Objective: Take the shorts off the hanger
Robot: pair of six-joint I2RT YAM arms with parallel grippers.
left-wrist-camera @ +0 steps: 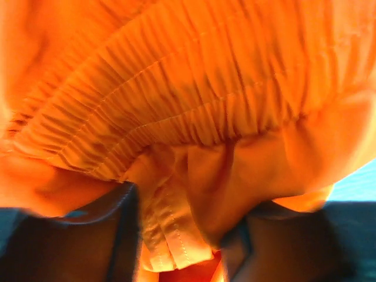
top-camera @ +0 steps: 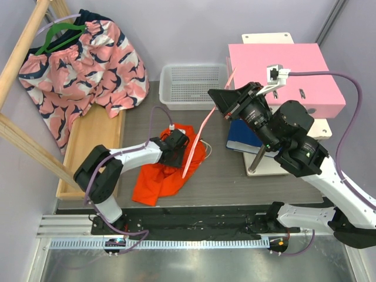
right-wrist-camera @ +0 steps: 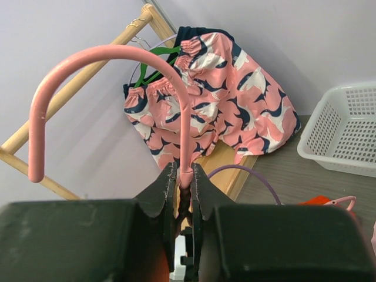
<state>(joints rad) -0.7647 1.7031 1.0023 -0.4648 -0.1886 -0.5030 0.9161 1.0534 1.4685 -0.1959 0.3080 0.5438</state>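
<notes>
The orange shorts (top-camera: 161, 176) lie crumpled on the table in front of the left arm. My left gripper (top-camera: 178, 143) rests on their upper edge. In the left wrist view the gathered waistband (left-wrist-camera: 176, 111) fills the frame and a fold of fabric (left-wrist-camera: 176, 223) lies between my dark, closing fingers (left-wrist-camera: 70, 241). My right gripper (top-camera: 216, 103) is shut on the neck of the pale pink hanger (top-camera: 202, 126) and holds it tilted above the table, its lower end by the shorts. In the right wrist view the hook (right-wrist-camera: 106, 51) curves up from my gripper (right-wrist-camera: 184, 176).
A white mesh basket (top-camera: 191, 85) stands at the back centre. A pink box (top-camera: 285, 73) sits on a blue one at the right. A pink patterned garment (top-camera: 88, 64) hangs on a green hanger (top-camera: 56, 36) from the wooden rack (top-camera: 23, 47) at the left.
</notes>
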